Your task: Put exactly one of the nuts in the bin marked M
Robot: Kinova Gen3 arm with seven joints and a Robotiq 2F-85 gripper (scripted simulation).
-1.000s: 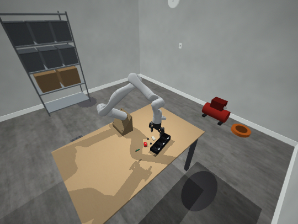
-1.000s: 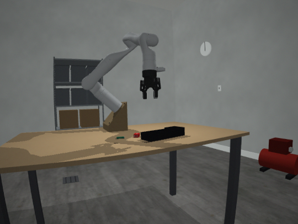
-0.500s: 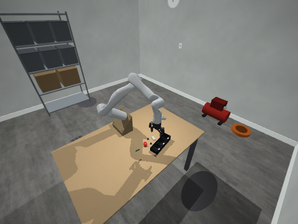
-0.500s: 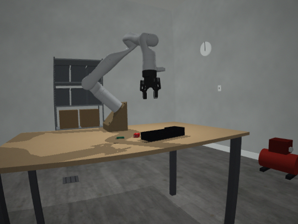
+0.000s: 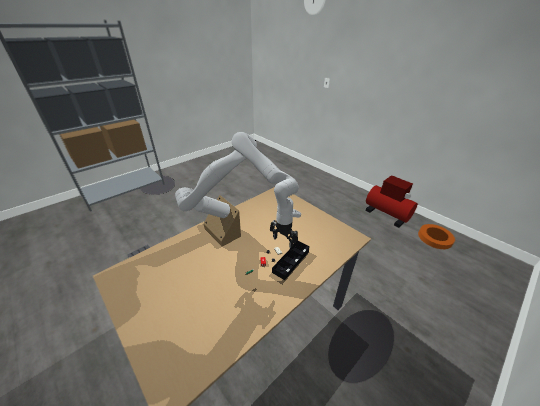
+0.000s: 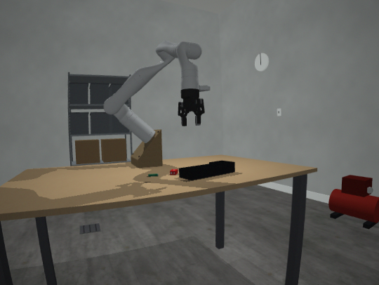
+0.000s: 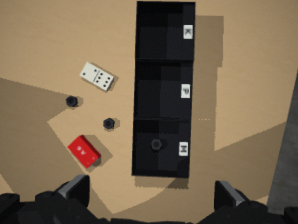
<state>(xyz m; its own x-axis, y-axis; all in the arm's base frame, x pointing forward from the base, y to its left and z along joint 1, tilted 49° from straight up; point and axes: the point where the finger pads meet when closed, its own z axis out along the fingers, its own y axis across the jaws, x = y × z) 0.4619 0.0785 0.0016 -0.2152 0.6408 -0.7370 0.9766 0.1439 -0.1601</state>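
A black row of three bins [image 7: 164, 89] stands on the table, also in the exterior view [image 6: 207, 169] and the top view [image 5: 290, 260]. Its nearest compartment in the wrist view carries the M label [image 7: 183, 148], and one dark nut [image 7: 157, 145] lies inside it. Two more dark nuts [image 7: 109, 123] [image 7: 72, 101] lie on the table left of the bins. My gripper [image 6: 189, 121] is open and empty, high above the bins; its fingertips show at the bottom of the wrist view [image 7: 152, 192].
A red block [image 7: 84, 151] and a white domino [image 7: 97, 76] lie left of the bins. A small green piece [image 6: 152, 175] lies further along the table. The arm's brown base block [image 6: 149, 151] stands behind.
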